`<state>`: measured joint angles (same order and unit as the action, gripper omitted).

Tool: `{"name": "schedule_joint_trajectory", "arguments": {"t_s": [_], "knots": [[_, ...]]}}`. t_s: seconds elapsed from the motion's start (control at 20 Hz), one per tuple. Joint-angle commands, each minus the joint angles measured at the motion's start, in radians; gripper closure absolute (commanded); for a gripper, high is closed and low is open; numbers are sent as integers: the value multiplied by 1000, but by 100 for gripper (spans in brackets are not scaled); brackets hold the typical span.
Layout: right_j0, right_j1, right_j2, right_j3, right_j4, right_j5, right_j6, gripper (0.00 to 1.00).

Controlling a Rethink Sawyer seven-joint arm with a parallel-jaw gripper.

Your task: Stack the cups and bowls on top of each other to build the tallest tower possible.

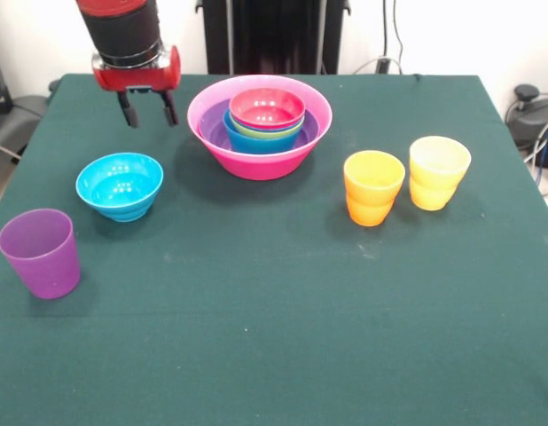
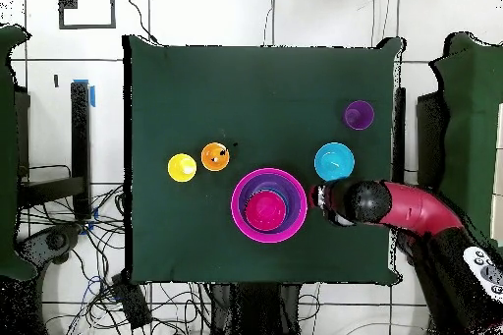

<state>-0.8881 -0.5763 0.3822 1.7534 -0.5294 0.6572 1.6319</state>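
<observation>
Overhead, pincer [image 1: 151, 108] spread, empty, between tower [image 1: 260, 124], cyan bowl [image 1: 120, 185]

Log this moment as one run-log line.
gripper: open, empty, between cyan bowl and tower | cups: unstacked

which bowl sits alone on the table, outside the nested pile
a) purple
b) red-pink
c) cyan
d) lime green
c: the cyan bowl stands by itself on the table, apart from the tower of bowls nested in the hot-pink bowl.
</observation>
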Motion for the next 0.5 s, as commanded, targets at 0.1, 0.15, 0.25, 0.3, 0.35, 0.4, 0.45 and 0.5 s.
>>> {"name": "schedule_joint_trajectory", "arguments": {"t_s": [0.1,0.15,0.25,0.3,0.35,0.4,0.45,0.5], "knots": [[92,-29,9,-130,31,171,-3,0],[96,-29,8,-137,31,175,-2,0],[103,-15,8,-159,26,178,-4,0],[107,-7,8,-170,24,179,-5,0],[110,4,10,-181,22,178,-9,0],[112,16,12,-193,20,176,-12,0],[115,24,13,-203,17,174,-15,0],[117,32,15,-212,11,165,-20,0]]}}
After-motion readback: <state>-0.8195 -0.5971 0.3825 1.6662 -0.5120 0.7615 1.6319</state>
